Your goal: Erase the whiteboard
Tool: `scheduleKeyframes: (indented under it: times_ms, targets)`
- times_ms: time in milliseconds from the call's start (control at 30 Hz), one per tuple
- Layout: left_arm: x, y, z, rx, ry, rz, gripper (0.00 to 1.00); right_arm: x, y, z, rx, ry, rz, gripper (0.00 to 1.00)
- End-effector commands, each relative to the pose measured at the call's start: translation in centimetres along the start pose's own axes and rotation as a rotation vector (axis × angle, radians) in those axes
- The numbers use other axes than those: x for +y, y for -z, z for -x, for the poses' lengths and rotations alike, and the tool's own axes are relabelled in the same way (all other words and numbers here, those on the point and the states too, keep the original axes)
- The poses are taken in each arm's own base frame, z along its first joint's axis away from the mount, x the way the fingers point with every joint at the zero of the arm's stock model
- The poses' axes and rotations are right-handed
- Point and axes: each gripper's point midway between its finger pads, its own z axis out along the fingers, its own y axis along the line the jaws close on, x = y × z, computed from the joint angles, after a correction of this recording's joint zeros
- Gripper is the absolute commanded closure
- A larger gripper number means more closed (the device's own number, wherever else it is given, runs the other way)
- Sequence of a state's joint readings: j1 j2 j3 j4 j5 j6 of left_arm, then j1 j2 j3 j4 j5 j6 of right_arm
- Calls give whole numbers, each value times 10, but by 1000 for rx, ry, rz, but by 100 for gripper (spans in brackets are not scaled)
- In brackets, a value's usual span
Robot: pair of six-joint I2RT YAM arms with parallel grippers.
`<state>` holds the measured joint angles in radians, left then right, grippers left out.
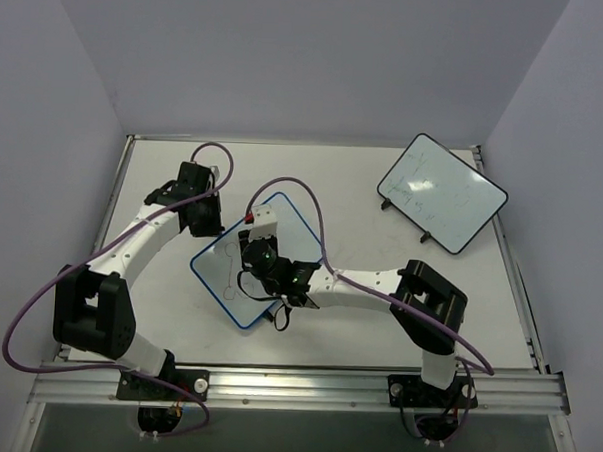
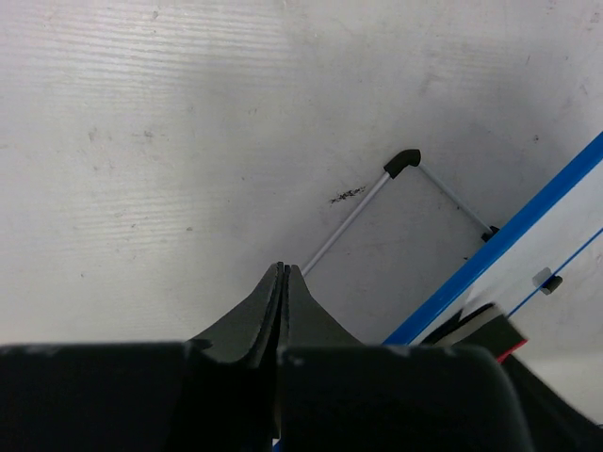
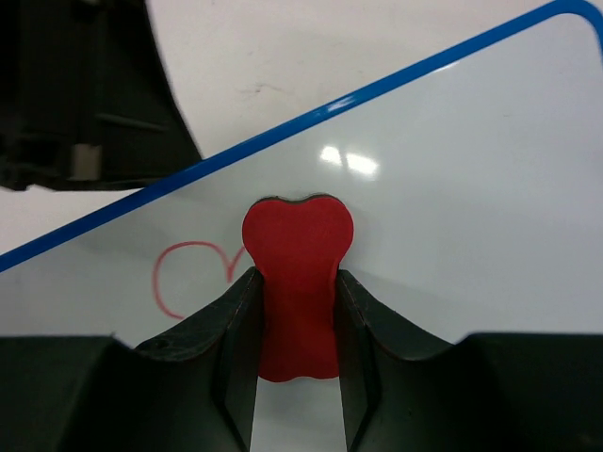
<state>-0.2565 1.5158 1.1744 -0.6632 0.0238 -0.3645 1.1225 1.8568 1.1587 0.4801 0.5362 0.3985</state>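
The whiteboard (image 1: 230, 268), white with a blue frame, lies at the table's middle. In the right wrist view its surface (image 3: 452, 235) carries a red looped drawing (image 3: 184, 278). My right gripper (image 3: 297, 274) is shut on a red eraser (image 3: 298, 240), which is pressed flat on the board just right of that drawing. From above, this gripper (image 1: 262, 238) is over the board's upper part, with the eraser (image 1: 251, 218) near the far edge. My left gripper (image 2: 283, 270) is shut on nothing and hovers over bare table beside the board's blue frame (image 2: 499, 250); from above the left gripper (image 1: 206, 218) sits off the board's upper left edge.
A black-framed whiteboard (image 1: 441, 192) with faint marks stands at the back right. A black-tipped wire foot (image 2: 405, 161) juts from the blue board near my left fingers. Purple cables loop over both arms. Walls close in on three sides.
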Motion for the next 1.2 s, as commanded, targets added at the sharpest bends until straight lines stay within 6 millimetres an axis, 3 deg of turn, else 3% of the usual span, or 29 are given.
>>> scheduleKeyframes:
  times_ms: [0, 167, 333, 467, 833, 900, 1033, 1167]
  targets:
    - [-13, 10, 8, -45, -26, -53, 98, 18, 2, -39, 93, 100, 20, 77]
    - [-16, 10, 7, -45, -30, -62, 98, 40, 12, -45, 95, 111, 65, 77]
    - [-16, 11, 8, -47, -31, -65, 98, 48, 17, -49, 98, 117, 80, 77]
    - [-17, 12, 7, -50, -32, -66, 98, 34, 13, -49, 101, 125, 36, 76]
    - [-19, 14, 7, -57, -36, -76, 98, -54, -6, -25, 110, 40, -108, 77]
    - [-19, 15, 6, -55, -36, -76, 98, -63, -6, -22, 109, 35, -120, 77]
    - [-21, 15, 6, -57, -38, -84, 98, -68, -10, -20, 116, 35, -122, 77]
    - [-23, 17, 6, -59, -41, -92, 98, -54, -15, -20, 124, 39, -90, 78]
